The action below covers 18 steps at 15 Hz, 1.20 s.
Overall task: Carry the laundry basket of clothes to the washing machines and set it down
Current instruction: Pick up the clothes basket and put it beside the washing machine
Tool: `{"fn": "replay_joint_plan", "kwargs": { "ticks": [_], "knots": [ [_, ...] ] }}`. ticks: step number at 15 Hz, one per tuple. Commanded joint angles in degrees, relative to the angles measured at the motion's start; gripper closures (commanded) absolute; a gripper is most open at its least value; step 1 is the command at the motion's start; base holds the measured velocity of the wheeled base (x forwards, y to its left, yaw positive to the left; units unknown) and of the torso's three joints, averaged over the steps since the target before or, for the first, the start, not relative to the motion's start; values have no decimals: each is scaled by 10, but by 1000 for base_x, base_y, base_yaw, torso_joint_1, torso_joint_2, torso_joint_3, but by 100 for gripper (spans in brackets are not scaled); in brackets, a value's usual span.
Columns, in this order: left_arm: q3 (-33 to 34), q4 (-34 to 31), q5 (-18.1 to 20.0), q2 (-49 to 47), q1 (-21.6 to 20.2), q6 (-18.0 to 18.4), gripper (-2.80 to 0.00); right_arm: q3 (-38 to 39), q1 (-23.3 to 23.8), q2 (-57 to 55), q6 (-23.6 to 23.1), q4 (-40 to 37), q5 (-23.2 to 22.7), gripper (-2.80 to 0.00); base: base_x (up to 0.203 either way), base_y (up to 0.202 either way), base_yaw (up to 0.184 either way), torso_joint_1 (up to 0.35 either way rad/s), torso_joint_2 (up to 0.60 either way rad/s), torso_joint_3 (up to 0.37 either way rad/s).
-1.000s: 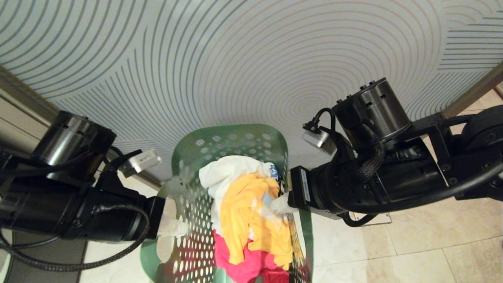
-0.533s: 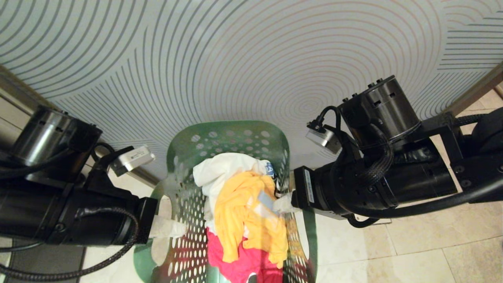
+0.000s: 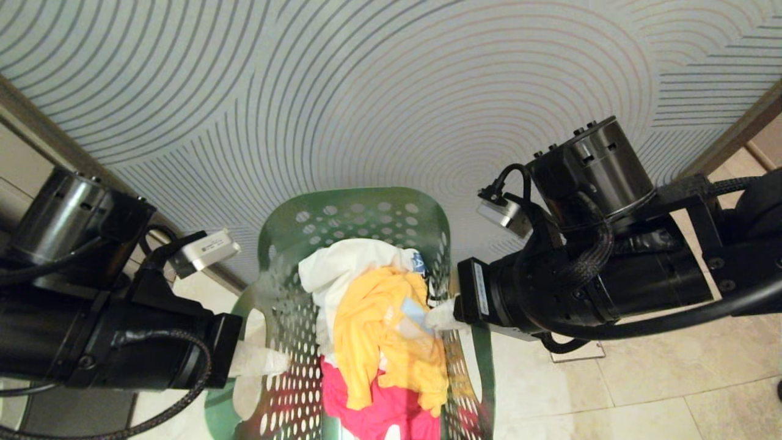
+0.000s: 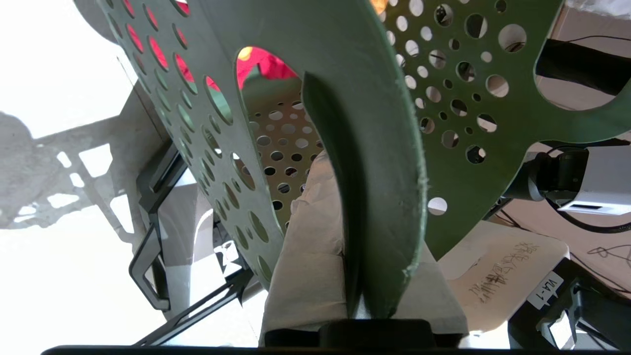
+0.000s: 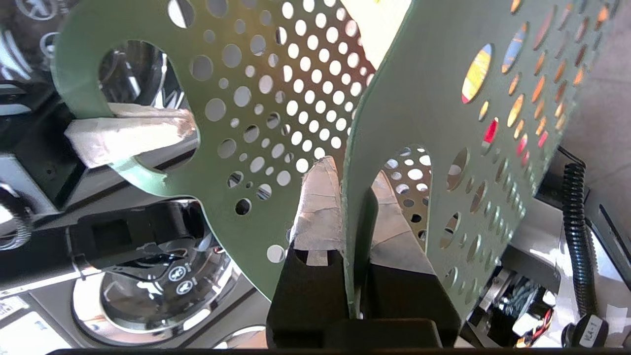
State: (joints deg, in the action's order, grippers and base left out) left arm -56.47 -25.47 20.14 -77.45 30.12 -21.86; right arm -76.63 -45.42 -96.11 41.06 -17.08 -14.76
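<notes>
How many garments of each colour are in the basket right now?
White with blue print: 1
Yellow-orange: 1
Bright pink: 1
Total: 3 visible in the laundry basket; anything buried underneath cannot be seen.

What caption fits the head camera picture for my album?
Both pincers, left and right, grip the green laundry basket of clothes by its sides.
</notes>
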Motion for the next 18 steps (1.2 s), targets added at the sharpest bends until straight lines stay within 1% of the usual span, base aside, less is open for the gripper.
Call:
{"fn": "replay_joint_plan", "kwargs": {
  "ticks": [1,12,18],
  "knots": [
    [0,-1,1,1,0,-1,0,-4,0,0,2,-1,-1,0,0,0,0,-1,-2,200],
    [3,-30,1,19,2,-1,0,-2,-2,9,-7,-1,0,0,0,0,0,-1,3,201],
    [8,-34,1,19,3,-1,0,3,-5,9,-8,-1,0,0,0,0,0,3,3,203]
  ]
}}
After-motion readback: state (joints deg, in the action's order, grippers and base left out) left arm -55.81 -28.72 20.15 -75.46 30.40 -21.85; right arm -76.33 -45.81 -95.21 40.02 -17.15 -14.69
